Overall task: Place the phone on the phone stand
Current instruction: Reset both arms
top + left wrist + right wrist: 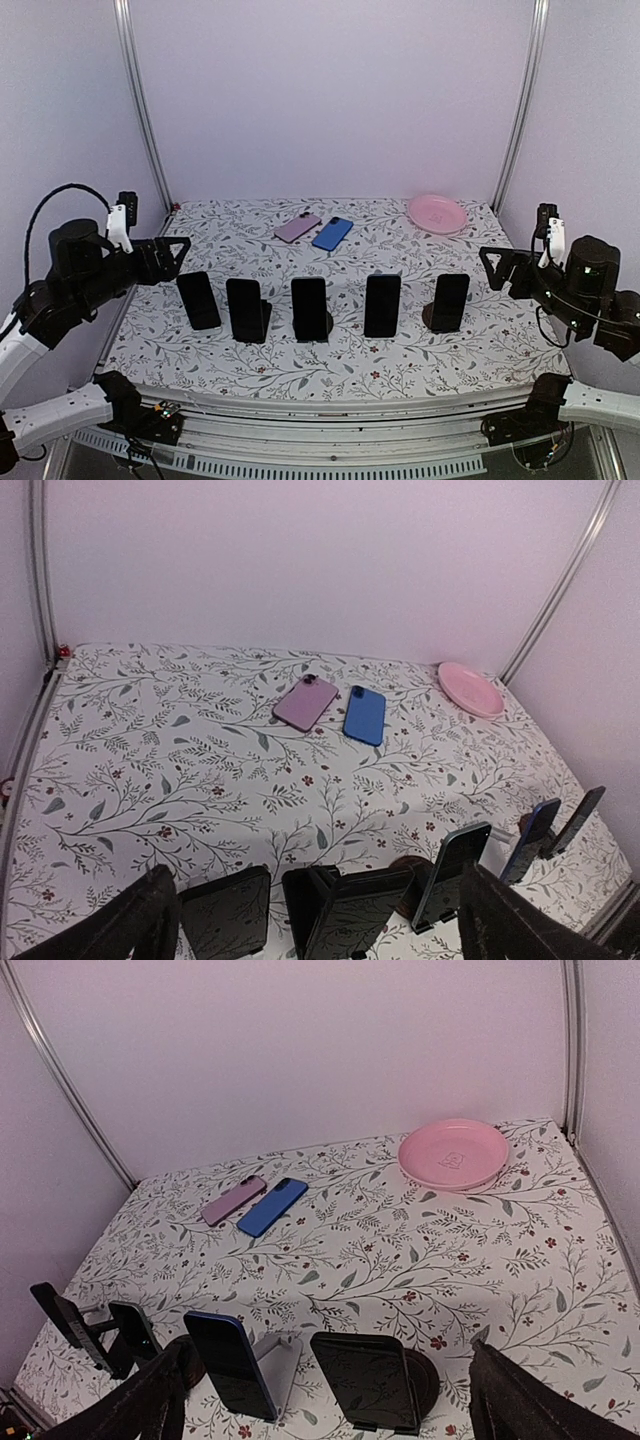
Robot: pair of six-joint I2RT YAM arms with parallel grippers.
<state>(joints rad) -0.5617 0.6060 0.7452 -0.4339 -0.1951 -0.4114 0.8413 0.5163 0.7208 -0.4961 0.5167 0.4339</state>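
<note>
Glossy black phones (310, 307) stand on matt floral cloth (250, 240); pink plate (436, 213) looks smooth plastic.

Lab robot test cell indicated: floral-clothed table (230, 225) enclosed by plain pale panels (330, 90); aluminium posts (140, 100) seen at 11 and 1 o'clock; arm bases (125, 400) bolted at 8 and 4 o'clock.

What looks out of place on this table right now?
Two phones, a lilac phone and a blue phone, lie flat near the back, off any stand, while five dark phones stand propped in a row. Nothing looks spilled or damaged.
</note>
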